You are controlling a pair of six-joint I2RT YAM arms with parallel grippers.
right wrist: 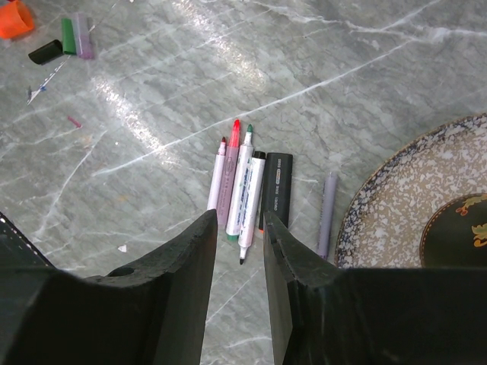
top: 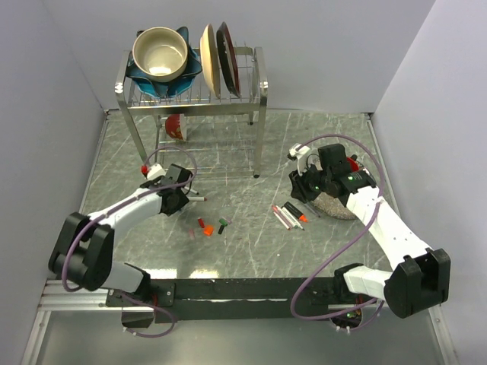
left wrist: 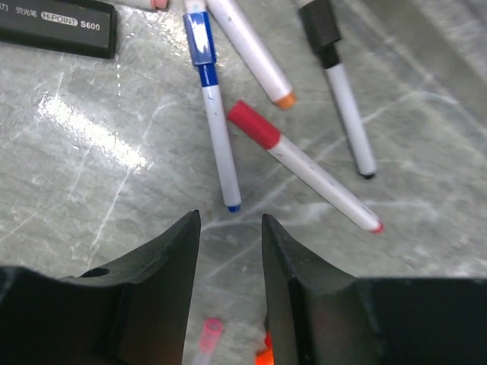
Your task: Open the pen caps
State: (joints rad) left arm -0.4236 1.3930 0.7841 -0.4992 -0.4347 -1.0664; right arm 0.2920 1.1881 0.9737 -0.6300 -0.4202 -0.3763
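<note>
In the left wrist view, several white-barrelled pens lie ahead of my left gripper (left wrist: pixel 228 220), which is open and empty. One pen has a red cap (left wrist: pixel 255 125), one a blue cap (left wrist: pixel 199 38), one a black cap (left wrist: pixel 319 23). A pink tube (left wrist: pixel 209 331) and an orange piece (left wrist: pixel 265 353) lie under the fingers. My right gripper (right wrist: pixel 240 217) is open and empty, well above the table near a row of pens (right wrist: pixel 247 186) lying side by side beside a black marker (right wrist: pixel 278 186) and a lilac pen (right wrist: pixel 327 209). Loose orange (right wrist: pixel 15 17), black (right wrist: pixel 46 52) and green (right wrist: pixel 68 34) caps lie just left of the table's middle.
A dish rack (top: pixel 194 95) with a bowl (top: pixel 160 53) and plates (top: pixel 217 57) stands at the back. A speckled plate (right wrist: pixel 411 198) lies right of the pen row, under the right arm (top: pixel 380 220). Loose caps (top: pixel 207 226) lie between the grippers. A black marker (left wrist: pixel 57 26) lies at the upper left of the left wrist view.
</note>
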